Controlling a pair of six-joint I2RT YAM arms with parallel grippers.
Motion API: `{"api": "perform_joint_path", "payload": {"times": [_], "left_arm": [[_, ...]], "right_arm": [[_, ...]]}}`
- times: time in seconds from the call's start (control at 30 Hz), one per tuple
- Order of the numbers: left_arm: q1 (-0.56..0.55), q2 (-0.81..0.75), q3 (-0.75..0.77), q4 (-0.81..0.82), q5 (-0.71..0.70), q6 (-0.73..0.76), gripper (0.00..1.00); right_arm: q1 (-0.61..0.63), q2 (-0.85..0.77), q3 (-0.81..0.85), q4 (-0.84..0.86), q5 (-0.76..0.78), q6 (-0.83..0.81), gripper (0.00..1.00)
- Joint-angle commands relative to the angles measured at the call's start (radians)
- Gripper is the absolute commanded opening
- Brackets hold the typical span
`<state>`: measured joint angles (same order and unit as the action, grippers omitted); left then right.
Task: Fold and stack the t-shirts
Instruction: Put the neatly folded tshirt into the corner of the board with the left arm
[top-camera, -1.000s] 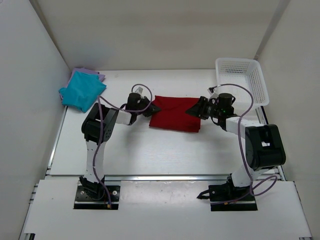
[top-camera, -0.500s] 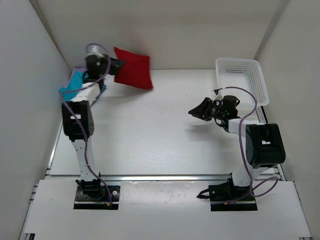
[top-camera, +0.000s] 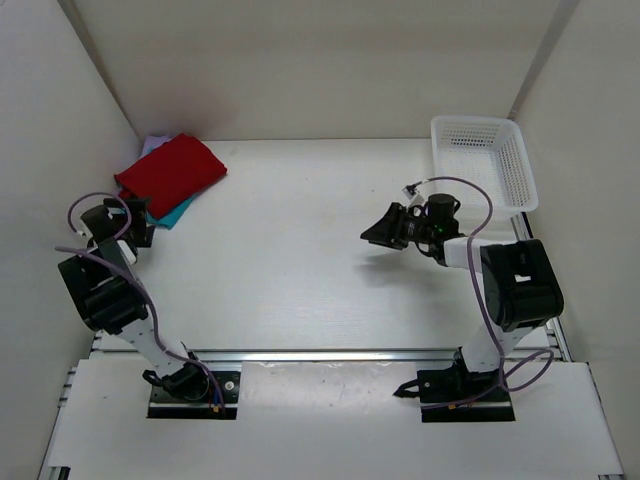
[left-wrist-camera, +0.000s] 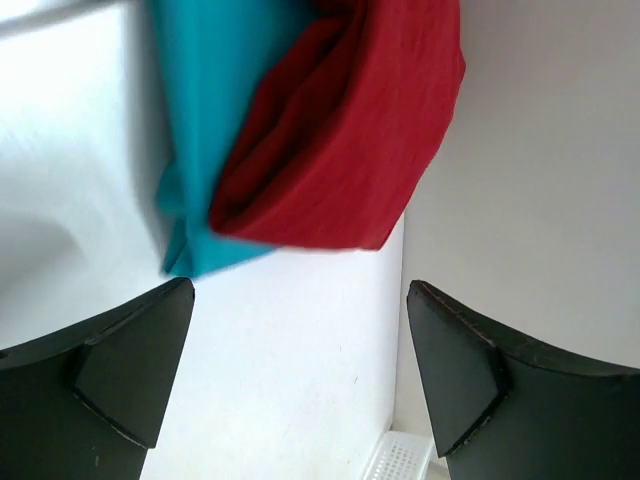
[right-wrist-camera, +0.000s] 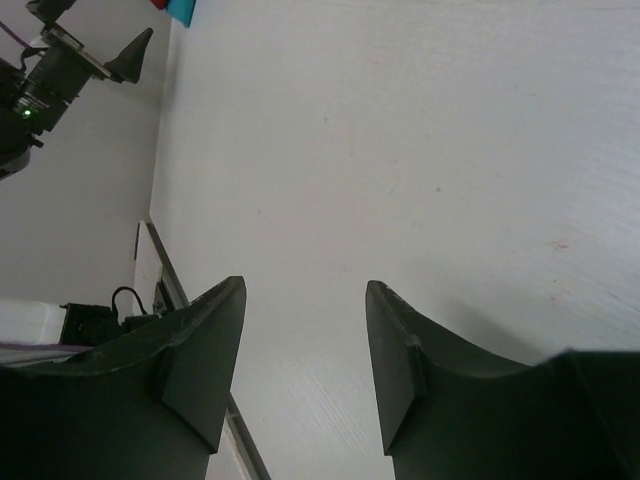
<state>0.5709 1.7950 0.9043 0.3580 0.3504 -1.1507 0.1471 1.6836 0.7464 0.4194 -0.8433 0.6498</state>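
Note:
The dark red t-shirt (top-camera: 170, 173) lies folded on top of the pile in the far left corner. Under it a sliver of the teal t-shirt (top-camera: 178, 213) shows at the near edge, and a bit of the lavender t-shirt (top-camera: 155, 143) at the back. In the left wrist view the red t-shirt (left-wrist-camera: 350, 130) overlaps the teal t-shirt (left-wrist-camera: 210, 100). My left gripper (top-camera: 140, 222) (left-wrist-camera: 300, 288) is open and empty, just short of the pile's near edge. Over the bare table at mid right, my right gripper (top-camera: 375, 234) (right-wrist-camera: 304, 285) hangs open and holds nothing.
A white mesh basket (top-camera: 470, 121) stands at the far right corner; its corner (left-wrist-camera: 400, 458) also shows in the left wrist view. White walls close in the table on the left, back and right. The left arm (right-wrist-camera: 60, 60) appears in the right wrist view.
The left arm carried the red t-shirt from the table's middle to the pile at the far left, let it go and drew back with jaws open. The right gripper shifted slightly left.

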Motion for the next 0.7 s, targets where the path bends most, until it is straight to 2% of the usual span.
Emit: {"api": "perform_joint_path", "payload": {"times": [0.0, 0.13, 0.17, 0.2, 0.23, 0.37, 0.47, 0.57, 0.67], "left_arm": [[0.017, -0.186, -0.048, 0.006, -0.076, -0.014, 0.98], [-0.040, -0.244, -0.100, -0.053, -0.128, 0.052, 0.98], [-0.090, -0.276, -0.126, -0.044, -0.137, 0.063, 0.99], [-0.135, -0.301, -0.148, -0.050, -0.149, 0.101, 0.99], [-0.202, -0.322, -0.147, -0.063, -0.166, 0.141, 0.99], [-0.425, -0.370, -0.142, -0.155, -0.202, 0.316, 0.99], [-0.655, -0.358, -0.128, -0.256, -0.185, 0.405, 0.99], [-0.793, -0.359, -0.148, -0.306, -0.134, 0.476, 0.99], [-0.917, -0.400, -0.203, -0.347, -0.140, 0.548, 0.99]], "right_arm": [[0.037, -0.039, 0.004, 0.019, 0.015, -0.035, 0.50], [0.106, -0.079, -0.022, -0.045, 0.105, -0.077, 0.57], [0.123, -0.096, -0.025, -0.080, 0.152, -0.105, 0.47], [0.138, -0.113, -0.033, -0.115, 0.194, -0.114, 0.91], [0.160, -0.122, -0.035, -0.143, 0.229, -0.136, 0.99], [0.227, -0.177, -0.071, -0.197, 0.314, -0.188, 1.00], [0.261, -0.245, -0.114, -0.223, 0.386, -0.219, 0.99], [0.278, -0.277, -0.137, -0.258, 0.464, -0.254, 0.99], [0.261, -0.326, -0.228, -0.208, 0.455, -0.246, 0.99]]}}
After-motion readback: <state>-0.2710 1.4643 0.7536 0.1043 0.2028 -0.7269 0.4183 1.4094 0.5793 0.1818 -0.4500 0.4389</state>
